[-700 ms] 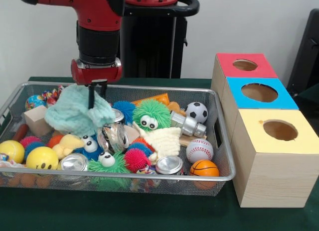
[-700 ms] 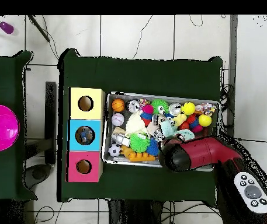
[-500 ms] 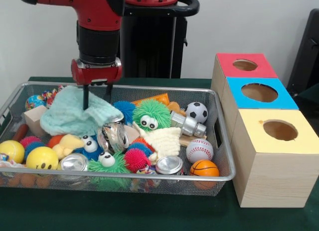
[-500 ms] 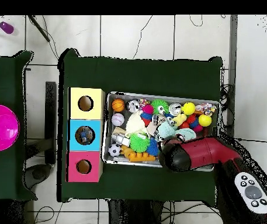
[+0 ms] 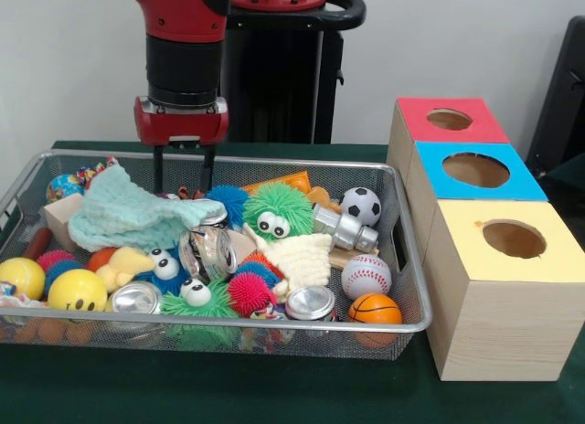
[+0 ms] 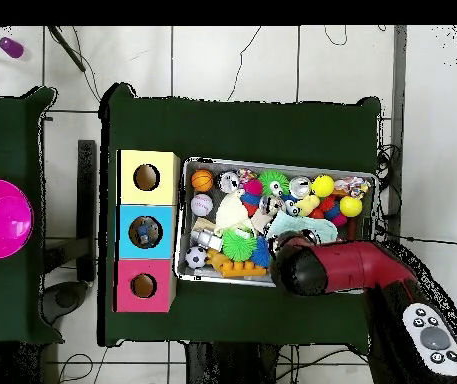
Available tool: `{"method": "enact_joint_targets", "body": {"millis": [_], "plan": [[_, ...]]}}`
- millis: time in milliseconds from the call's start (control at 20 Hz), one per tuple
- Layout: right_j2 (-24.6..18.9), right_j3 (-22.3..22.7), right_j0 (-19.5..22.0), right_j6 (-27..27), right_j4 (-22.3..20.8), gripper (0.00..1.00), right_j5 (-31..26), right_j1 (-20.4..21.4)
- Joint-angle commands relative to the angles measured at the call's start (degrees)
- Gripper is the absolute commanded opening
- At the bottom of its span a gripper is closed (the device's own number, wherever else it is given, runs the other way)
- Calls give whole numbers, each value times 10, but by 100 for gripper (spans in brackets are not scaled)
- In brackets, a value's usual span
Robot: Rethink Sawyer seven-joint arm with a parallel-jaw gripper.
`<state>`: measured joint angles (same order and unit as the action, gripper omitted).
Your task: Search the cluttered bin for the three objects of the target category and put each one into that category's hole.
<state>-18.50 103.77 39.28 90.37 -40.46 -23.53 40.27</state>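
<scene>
Gripper [image 5: 183, 171] spread and empty above the bin's [image 5: 402, 259] far left.
The mint cloth [image 5: 128, 218] lies crumpled below it, hiding what sits beneath; overhead, the arm [image 6: 337, 268] covers that corner; fuzzy, ridged, pale green.

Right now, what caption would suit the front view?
Red robot arm's open gripper hovers empty above a mint cloth in a toy-filled wire bin.

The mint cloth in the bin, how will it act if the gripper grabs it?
The cloth lies crumpled and draped over toys, so it is probably floppy and will sag from a pinch. It looks light. Its folds touch a jar and may drag it. The gripper hangs open above.
</scene>
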Motion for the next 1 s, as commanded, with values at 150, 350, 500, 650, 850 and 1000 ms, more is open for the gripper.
{"method": "enact_joint_targets", "body": {"millis": [150,350,500,650,850,1000], "plan": [[41,28,-35,162,72,100,56,-14],[41,64,-18,116,45,100,125,10],[32,94,16,83,3,100,204,25],[38,108,34,58,-56,100,310,27],[70,103,38,52,-88,100,419,-1],[81,102,37,52,-99,100,449,-5]]}}
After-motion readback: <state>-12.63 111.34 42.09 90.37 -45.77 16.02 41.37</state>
